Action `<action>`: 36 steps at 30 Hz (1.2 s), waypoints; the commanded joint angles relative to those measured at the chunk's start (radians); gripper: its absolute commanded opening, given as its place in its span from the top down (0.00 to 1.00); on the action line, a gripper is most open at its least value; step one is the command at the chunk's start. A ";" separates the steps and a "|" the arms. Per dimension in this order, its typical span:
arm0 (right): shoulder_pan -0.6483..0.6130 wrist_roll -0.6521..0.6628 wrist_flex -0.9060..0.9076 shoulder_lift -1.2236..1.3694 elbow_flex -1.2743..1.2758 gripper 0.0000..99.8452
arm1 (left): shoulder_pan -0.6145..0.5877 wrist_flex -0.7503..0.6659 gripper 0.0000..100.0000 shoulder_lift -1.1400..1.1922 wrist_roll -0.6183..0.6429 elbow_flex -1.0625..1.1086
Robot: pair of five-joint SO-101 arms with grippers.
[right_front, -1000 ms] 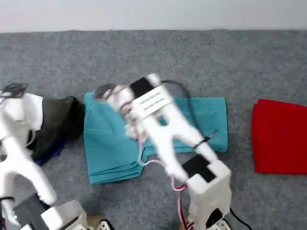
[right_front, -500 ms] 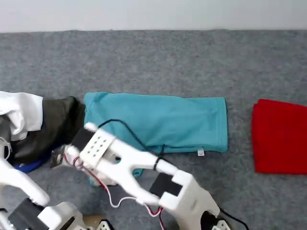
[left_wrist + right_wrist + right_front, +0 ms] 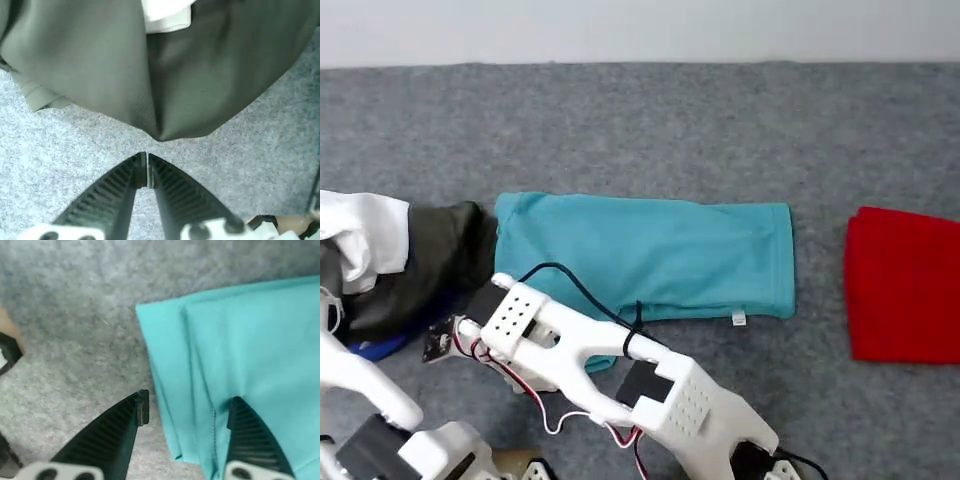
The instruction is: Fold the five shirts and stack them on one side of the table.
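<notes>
The right tool [image 3: 189,409] stands with its two fingers apart, straddling the near corner of the teal shirt [image 3: 250,340]. One finger [image 3: 125,427] is over bare grey table [image 3: 75,315] just off the cloth's edge. The other finger [image 3: 247,432] is over the cloth itself, where folded layers and a stitched seam run between the tips. I cannot tell whether either finger touches the cloth.

In the high view the teal shirt [image 3: 650,250] lies folded into a long band on the table [image 3: 650,120]. The right arm [image 3: 620,370] reaches across to the end of the band nearest the dark pile. A small white tag [image 3: 738,318] shows at the band's other end. Beyond that end, well apart from the right tool, lies a folded red shirt [image 3: 905,285].

The left tool [image 3: 147,170] has its fingers pressed together, holding nothing, over bare table [image 3: 60,145]. Just ahead of its tips lies a dark olive-grey shirt [image 3: 150,75], rumpled, its rounded edge near the tips but not touching them. A white patch [image 3: 167,15] shows at the shirt's far side. In the high view this dark shirt [image 3: 440,260] sits beside the teal band's end, with a bit of blue cloth [image 3: 380,347] peeking out beneath it.
</notes>
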 commanded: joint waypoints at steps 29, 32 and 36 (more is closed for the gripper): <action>0.162 0.104 -0.067 -0.113 -0.115 0.99 | 0.002 0.000 0.98 -0.043 -0.008 -0.010; 0.211 0.107 -0.133 -0.125 -0.115 0.99 | 0.002 0.000 0.98 -0.043 -0.008 -0.010; 0.262 0.107 -0.179 -0.120 -0.117 0.99 | 0.002 -0.002 0.98 -0.043 -0.008 -0.010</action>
